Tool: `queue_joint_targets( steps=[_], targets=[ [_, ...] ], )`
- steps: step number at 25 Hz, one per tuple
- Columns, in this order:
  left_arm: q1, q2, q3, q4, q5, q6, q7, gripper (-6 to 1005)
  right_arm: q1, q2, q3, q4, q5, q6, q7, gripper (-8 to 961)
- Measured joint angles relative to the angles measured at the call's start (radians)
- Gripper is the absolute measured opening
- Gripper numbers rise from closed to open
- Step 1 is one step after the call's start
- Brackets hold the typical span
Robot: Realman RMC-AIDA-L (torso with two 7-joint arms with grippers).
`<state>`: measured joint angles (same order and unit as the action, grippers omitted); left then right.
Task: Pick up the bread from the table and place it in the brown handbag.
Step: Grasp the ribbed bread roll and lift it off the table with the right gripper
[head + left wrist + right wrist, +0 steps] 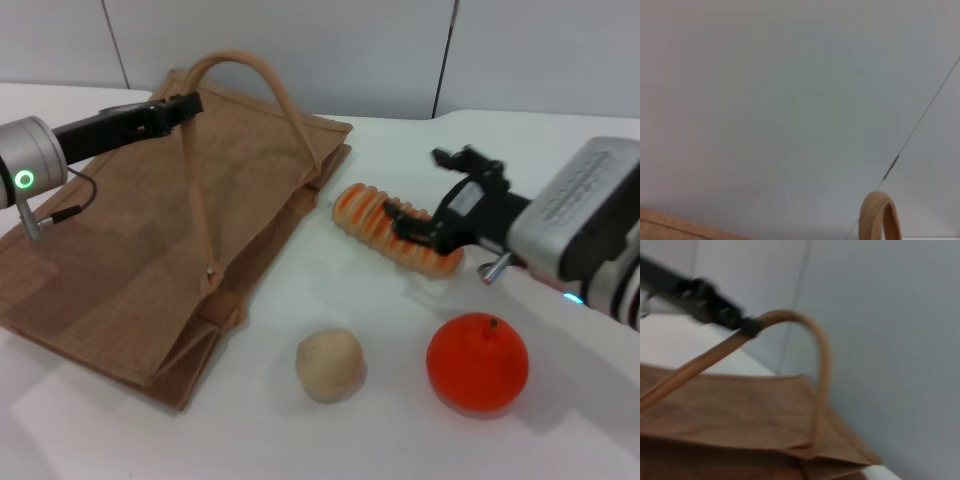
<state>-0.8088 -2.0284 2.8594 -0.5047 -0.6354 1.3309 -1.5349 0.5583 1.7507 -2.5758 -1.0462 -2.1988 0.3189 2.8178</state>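
Bag handle held up, bread (395, 229) under grip
We see beige ball (330, 364) & orange (478, 361) near; left gripper (185, 104) pinches brown handbag (140, 260) handle (262, 80); right gripper (425, 200) wide over bread.

handle (250, 75) arches over brown handbag (120, 260) | orange (477, 362), ball (330, 364) near bread (385, 228)
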Motion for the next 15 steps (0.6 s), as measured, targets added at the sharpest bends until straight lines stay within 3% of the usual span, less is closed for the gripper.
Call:
queue_joint_targets(
  steps=[9,15],
  targets=[
    [-0.005,0.000,0.000,0.012,-0.005,0.007,0.015,121,0.093,0.011,-0.027,-0.018,-0.045,-0.135,-0.001,835],
    [-0.006,0.001,0.001,0.032,-0.006,0.007,0.021,121,0.152,0.043,-0.042,0.029,-0.045,-0.202,-0.004,833]
  ],
)
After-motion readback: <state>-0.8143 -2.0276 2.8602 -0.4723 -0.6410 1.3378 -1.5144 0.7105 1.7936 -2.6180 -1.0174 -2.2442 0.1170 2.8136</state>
